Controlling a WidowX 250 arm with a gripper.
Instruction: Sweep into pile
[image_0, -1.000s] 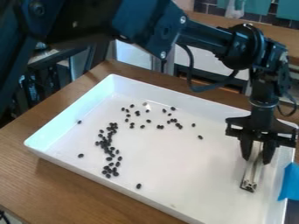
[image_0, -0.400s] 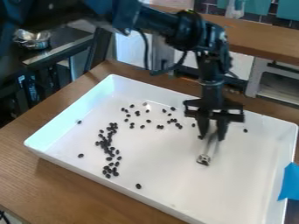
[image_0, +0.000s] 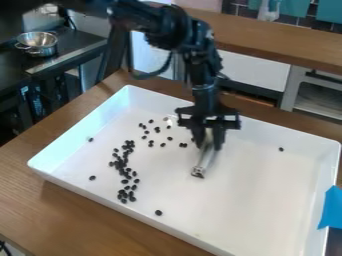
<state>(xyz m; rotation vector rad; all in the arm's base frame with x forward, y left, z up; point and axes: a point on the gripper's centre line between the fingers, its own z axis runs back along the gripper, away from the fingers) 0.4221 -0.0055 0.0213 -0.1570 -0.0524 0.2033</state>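
Tool, clamped in end effector, is now shifted from the tray's right side to mid-tray, nearer the beans, so sweeping seems resumable, though a stray is left far right.

The arm — blurred — is cut off at the top; the gripper hides the tool's upper end. The tray's near corner and the tape run out of view.
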